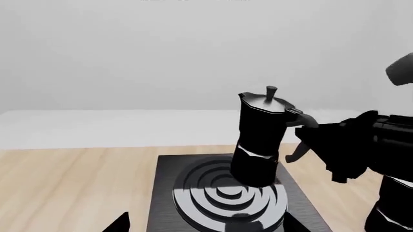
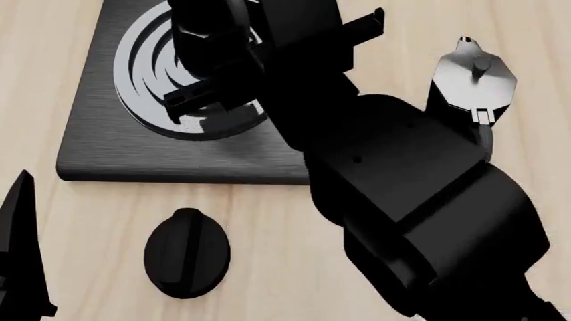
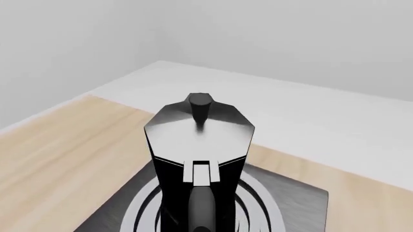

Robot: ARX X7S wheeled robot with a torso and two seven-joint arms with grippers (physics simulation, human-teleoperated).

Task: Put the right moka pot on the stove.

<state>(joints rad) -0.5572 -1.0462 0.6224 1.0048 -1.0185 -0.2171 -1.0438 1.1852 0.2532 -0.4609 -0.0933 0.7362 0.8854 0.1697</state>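
Note:
The right moka pot (image 1: 258,140), black and faceted with a silvery lid and knob, leans slightly over the stove (image 1: 164,193), its base at the far side of the ringed burner (image 1: 219,198). Whether it rests there I cannot tell. My right gripper (image 1: 311,142) comes in from the side, shut on the pot's handle. In the right wrist view the pot (image 3: 199,145) fills the middle, with the stove (image 3: 303,198) beneath it. My left gripper (image 1: 206,226) hangs open near the stove's front edge with nothing between its tips. In the head view the held pot's black body shows at the top edge, beside my right gripper.
A second moka pot (image 2: 471,80) stands on the wooden table to the right of the stove (image 2: 98,134). In front of the stove lies a small black oval knob (image 2: 187,253). A left gripper finger (image 2: 23,254) shows at the head view's left edge.

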